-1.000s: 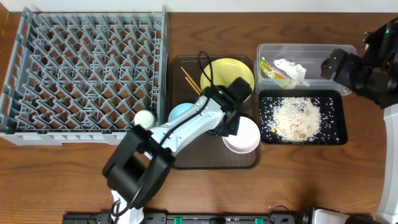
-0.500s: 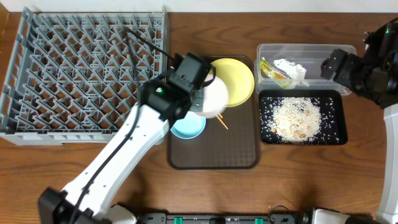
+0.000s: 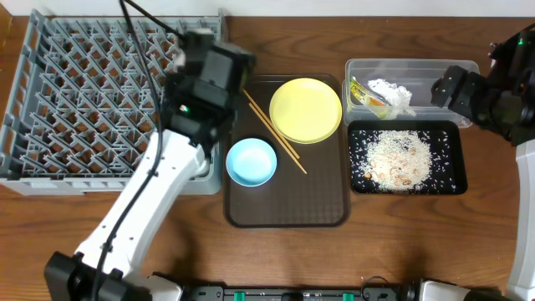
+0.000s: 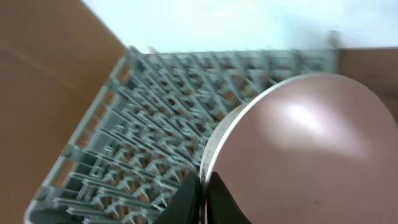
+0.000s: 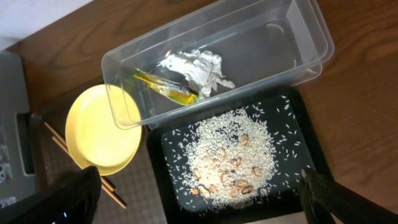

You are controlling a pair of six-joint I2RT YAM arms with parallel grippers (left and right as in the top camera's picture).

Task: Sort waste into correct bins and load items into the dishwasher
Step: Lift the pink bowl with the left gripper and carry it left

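My left gripper [image 4: 203, 185] is shut on the rim of the white-pinkish bowl [image 4: 298, 149] and holds it edge-up over the grey dish rack [image 4: 137, 143]. In the overhead view the left gripper [image 3: 191, 46] is above the rack's [image 3: 92, 100] far right corner, and the bowl is mostly hidden under it. The yellow plate [image 3: 306, 109], light blue bowl [image 3: 252, 161] and chopsticks [image 3: 277, 138] lie on the brown tray [image 3: 288, 209]. The clear tub [image 3: 418, 71] holds the wrapper [image 3: 366, 92] and tissue [image 3: 391, 90]. Rice [image 3: 399, 157] covers the black tray [image 3: 451, 180]. My right gripper [image 5: 199, 177] is open and empty above the clear tub's right end.
My left arm stretches from the table's front edge across the rack's right front corner and hides that spot; I cannot see the white cup. My right arm [image 3: 493, 96] hovers at the table's right edge beside the tub.
My left gripper lifted the white-pinkish bowl off the brown tray and carried it left and back over the rack. The chopsticks now lie uncovered. The right arm has not moved.
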